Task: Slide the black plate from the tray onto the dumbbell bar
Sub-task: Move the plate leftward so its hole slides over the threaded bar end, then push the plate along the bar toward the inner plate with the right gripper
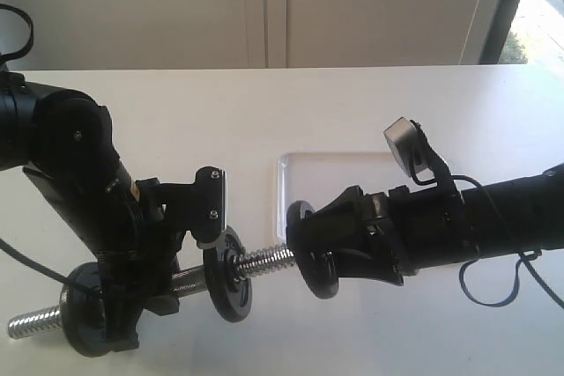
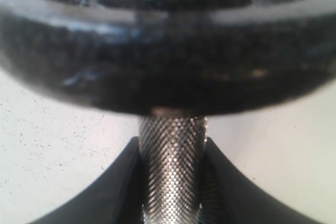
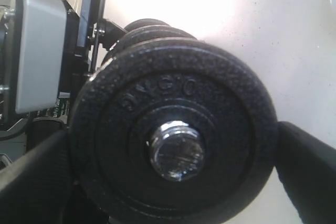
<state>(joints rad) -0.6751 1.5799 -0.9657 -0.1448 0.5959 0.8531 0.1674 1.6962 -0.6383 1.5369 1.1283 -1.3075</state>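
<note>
The threading step is in hand. The black plate (image 3: 210, 93) is off the tray (image 1: 339, 173), which lies on the table (image 1: 264, 112) at about 1 o'clock from the plate in the exterior view. The plate is held on edge, toward 5 o'clock from the middle of that view. It is clamped across its rim by the right gripper (image 3: 173, 129), whose jaws stand wide with a finger (image 3: 307, 171) set against each side of the disc. The dumbbell bar (image 1: 264, 260) is gripped at its knurled middle by the left gripper (image 1: 167, 281), jaws closed on the steel, at about 8 o'clock in the exterior view. From there the bar runs toward 3 o'clock. Whether its discs rest on the table cannot be told. In the right wrist view the bar's end is seen inside the plate's centre hole, so the plate is judged to be just started on the thread. A stretch of bare thread is left between it and the mounted disc (image 1: 231, 292) at its 9 o'clock. The next move is judged to call for the plate to be pushed along the bar toward 9 o'clock. It should be kept square to the rod so that the hole is not caught on the spiral thread, while the bar is held steady by the left gripper. Release would best be left until the plate is seated against the mounted disc.
</note>
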